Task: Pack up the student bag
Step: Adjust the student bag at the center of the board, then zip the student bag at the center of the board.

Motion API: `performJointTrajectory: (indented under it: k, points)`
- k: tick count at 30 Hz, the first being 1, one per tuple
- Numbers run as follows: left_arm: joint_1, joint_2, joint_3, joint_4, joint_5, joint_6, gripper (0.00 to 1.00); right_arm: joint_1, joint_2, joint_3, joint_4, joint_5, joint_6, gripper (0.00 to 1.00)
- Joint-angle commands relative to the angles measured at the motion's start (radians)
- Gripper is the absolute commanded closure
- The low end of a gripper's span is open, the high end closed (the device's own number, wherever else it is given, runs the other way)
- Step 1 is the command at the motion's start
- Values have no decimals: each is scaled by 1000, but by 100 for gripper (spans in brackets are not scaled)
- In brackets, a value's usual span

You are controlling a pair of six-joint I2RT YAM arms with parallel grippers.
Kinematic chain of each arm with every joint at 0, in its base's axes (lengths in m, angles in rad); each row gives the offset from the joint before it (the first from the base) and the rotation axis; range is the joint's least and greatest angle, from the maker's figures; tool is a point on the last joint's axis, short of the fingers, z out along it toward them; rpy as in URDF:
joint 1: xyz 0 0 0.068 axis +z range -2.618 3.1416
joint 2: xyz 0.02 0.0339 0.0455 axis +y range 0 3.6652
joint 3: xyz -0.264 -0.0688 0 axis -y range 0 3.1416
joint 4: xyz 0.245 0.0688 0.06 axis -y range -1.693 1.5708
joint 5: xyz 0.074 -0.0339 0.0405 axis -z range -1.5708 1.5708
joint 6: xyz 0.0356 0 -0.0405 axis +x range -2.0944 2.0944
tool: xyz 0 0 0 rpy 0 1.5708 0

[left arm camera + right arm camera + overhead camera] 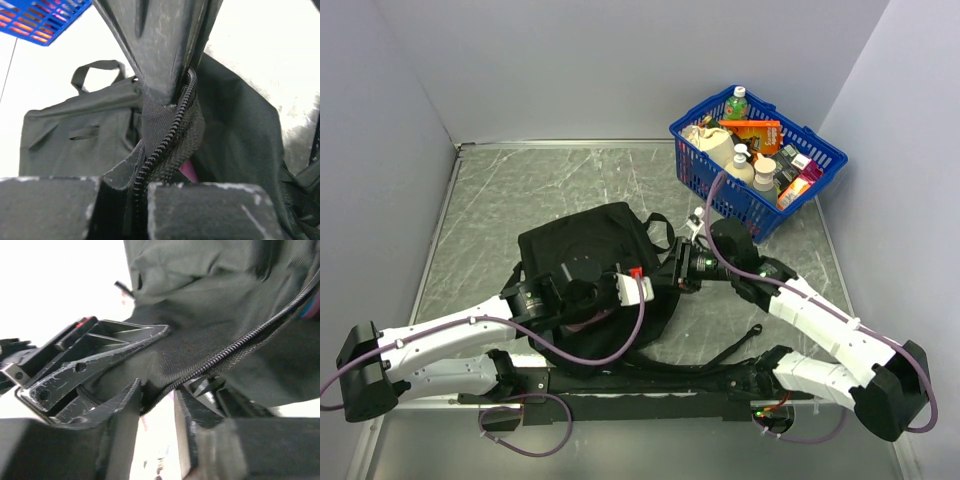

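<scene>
Top external: grey, perhaps marbled table point(520, 190), pale walls point(620, 60)

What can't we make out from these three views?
- Contents of the student bag: fabric hides all but a pink sliver, left wrist view.
- Bag opening, top view: left arm and right arm cover it.
- Right gripper, its own view: zipper edge sits between fingers; clamped or loose, unclear.
- Labels in blue basket, top view: too small.

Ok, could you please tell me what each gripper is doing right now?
Left gripper: shut on the student bag at its zipper edge.
Right gripper: open, zipper edge lying between its jaws.
</scene>
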Motion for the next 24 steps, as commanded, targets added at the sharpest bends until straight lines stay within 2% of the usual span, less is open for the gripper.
performJointTrajectory:
  k: [1,5,8,16,24]
  points:
    - [37,-5,103,39,-5,34,99,5,8,168,-251,201,-291,50]
    - [54,-15,124,51,-20,49,99,4,-14,144,-268,427,-435,49]
    - [69,-31,104,77,-29,73,99,-3,-41,93,-248,534,-509,52]
    - [97,-60,72,114,-37,104,99,-1,-72,-22,-98,602,-682,51]
    - [105,-61,60,146,-28,120,99,48,-116,-90,158,581,-719,54]
